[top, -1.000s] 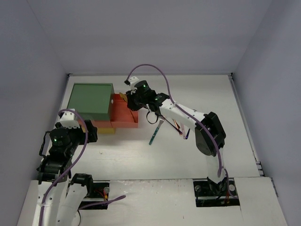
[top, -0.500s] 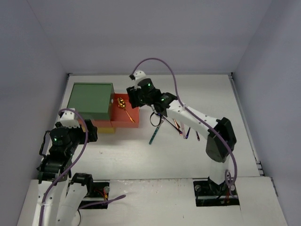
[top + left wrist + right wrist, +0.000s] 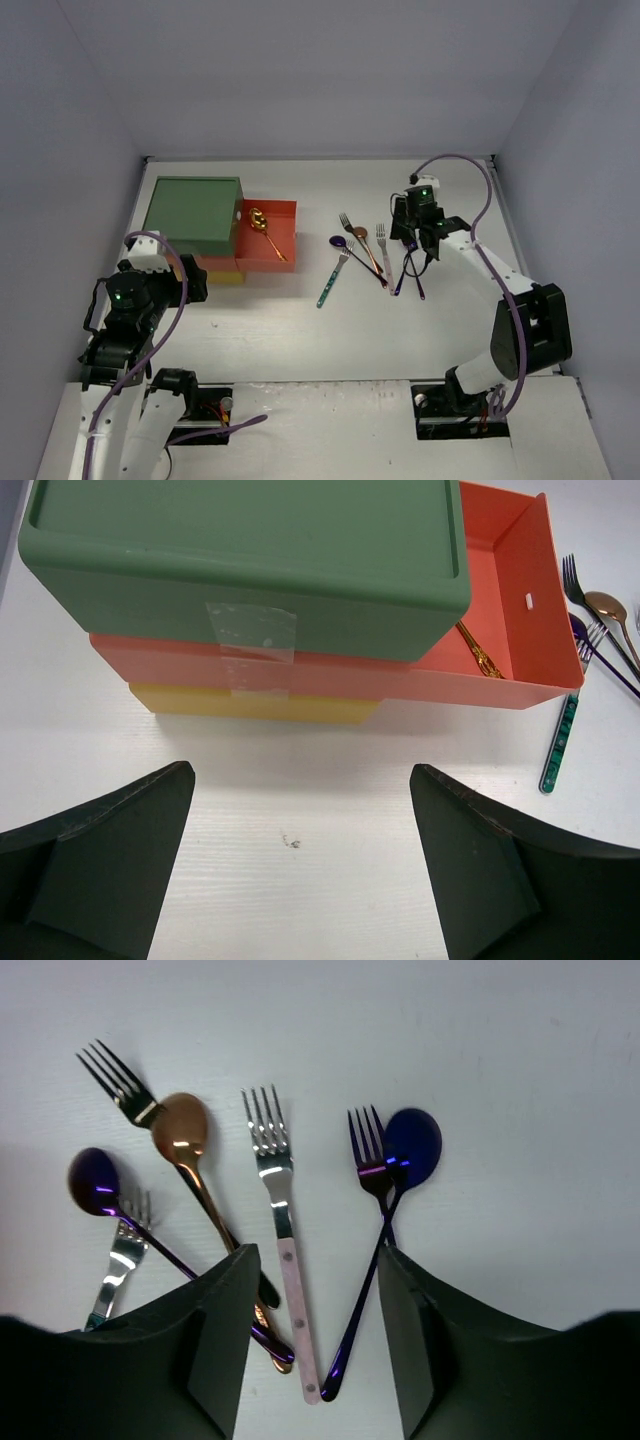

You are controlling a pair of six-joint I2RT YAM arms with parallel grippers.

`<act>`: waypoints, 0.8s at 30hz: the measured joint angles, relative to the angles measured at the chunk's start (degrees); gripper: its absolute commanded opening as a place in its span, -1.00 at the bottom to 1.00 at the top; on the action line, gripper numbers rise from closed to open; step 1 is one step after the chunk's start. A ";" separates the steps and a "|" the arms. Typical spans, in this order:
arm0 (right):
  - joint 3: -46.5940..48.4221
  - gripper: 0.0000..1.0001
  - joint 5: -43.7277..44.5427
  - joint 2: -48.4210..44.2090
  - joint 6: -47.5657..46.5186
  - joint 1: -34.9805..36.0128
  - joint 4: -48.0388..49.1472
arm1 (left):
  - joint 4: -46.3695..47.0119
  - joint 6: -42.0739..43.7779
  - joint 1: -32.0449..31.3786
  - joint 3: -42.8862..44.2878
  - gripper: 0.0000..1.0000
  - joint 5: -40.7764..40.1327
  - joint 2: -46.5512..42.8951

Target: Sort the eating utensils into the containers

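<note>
The drawer unit has a green top, and its orange-red drawer is pulled out to the right with a gold spoon inside. The yellow drawer at the bottom is shut. My right gripper is open well above the right side of the utensil pile, near the heads of a pink-handled fork and a blue spoon. A purple fork, a copper spoon, a dark fork and a purple spoon lie around them. My left gripper is open and empty, just in front of the drawers.
A green-handled fork lies on the white table between the drawers and the pile. Clear tape sits on the front of the unit. Grey walls close in the table at the back and both sides.
</note>
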 measured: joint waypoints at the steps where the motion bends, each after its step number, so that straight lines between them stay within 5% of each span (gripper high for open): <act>1: -1.26 -0.15 -1.25 0.00 0.37 -1.59 -0.30 | 0.00 0.00 0.00 0.00 0.74 0.00 0.04; 11: -4.42 -0.45 -7.17 3.96 4.15 -8.49 -0.71 | -0.02 0.00 0.00 0.00 0.74 0.00 0.64; 24: -4.48 -0.47 -9.06 11.43 9.01 -8.42 -0.18 | 0.00 0.00 0.00 -0.02 0.74 0.19 0.95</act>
